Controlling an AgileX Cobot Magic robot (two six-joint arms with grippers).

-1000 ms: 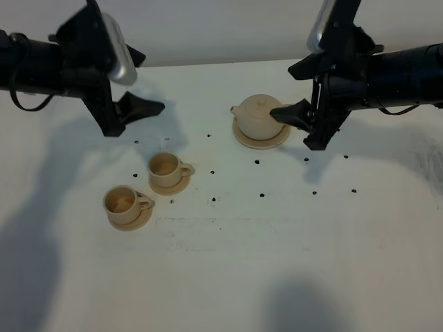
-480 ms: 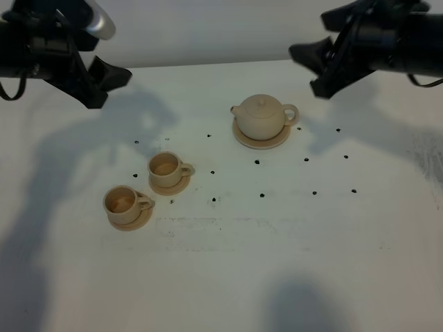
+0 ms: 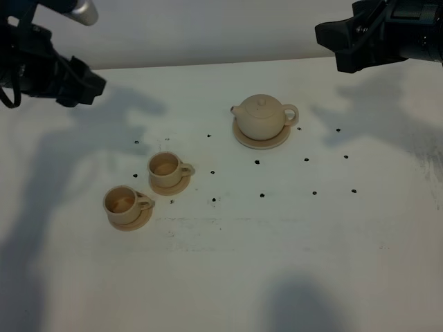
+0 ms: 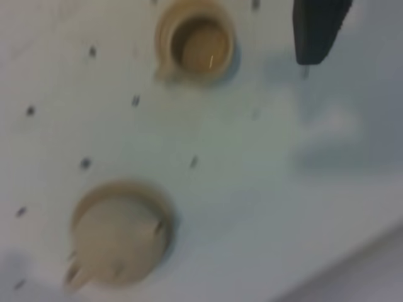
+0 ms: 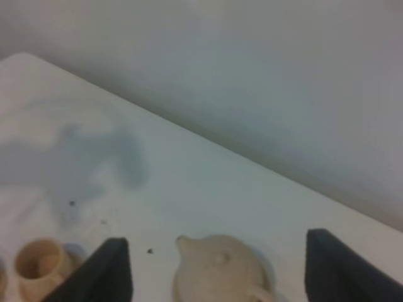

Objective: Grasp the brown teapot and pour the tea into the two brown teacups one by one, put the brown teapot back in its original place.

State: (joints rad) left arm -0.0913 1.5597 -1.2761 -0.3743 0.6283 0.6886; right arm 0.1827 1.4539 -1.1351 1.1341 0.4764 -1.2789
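- The brown teapot [image 3: 261, 116] is squat, rounded and matte tan, with a knobbed lid, a short spout and a loop handle.
- It sits upright on its round coaster [image 3: 241, 142] on the white surface [image 3: 291, 263].
- The rear teacup [image 3: 165, 166] and front teacup [image 3: 122, 202] match it, each on a small saucer, well apart from the teapot.
- The right tool [image 5: 217, 264] is spread wide, holding nothing.
- The left tool [image 3: 82, 84] shows one finger [image 4: 318, 28] only; I cannot tell its state.

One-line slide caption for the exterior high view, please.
Brown teapot on its coaster, two teacups on saucers lower left; left gripper and right gripper high, empty.
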